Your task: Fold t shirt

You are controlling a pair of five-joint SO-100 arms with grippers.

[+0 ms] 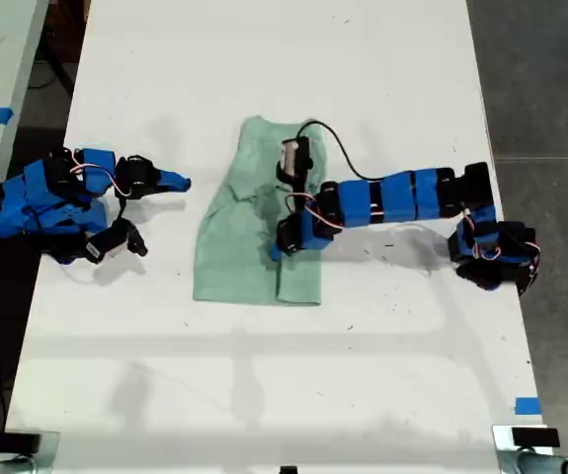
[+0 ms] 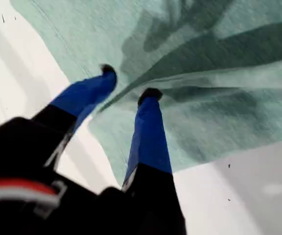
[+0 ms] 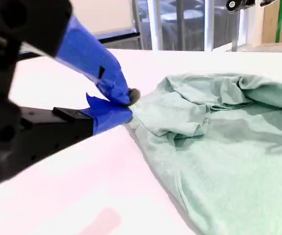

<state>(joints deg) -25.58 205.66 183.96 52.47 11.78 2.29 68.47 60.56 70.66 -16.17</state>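
Observation:
The pale mint-green t shirt [image 1: 249, 222] lies rumpled in the middle of the white table [image 1: 363, 395]. The arm from the exterior view's right reaches over it. Its gripper, my first gripper [image 1: 282, 242], stands partly open on the shirt's lower half. In the first wrist view a raised fold of the t shirt [image 2: 204, 63] runs between the two blue fingertips of my first gripper [image 2: 128, 84]. My second gripper [image 1: 183, 182] sits shut at the exterior view's left, a little short of the shirt's edge. In the second wrist view the second gripper [image 3: 127, 105] holds nothing, with the t shirt [image 3: 219, 147] just beyond.
The table's left edge in the exterior view runs close behind the second arm's base [image 1: 27, 207]. The first arm's base [image 1: 496, 252] sits near the right edge, and a cable [image 1: 338, 148] loops over the shirt's top. Blue tape [image 1: 527, 405] marks the front right.

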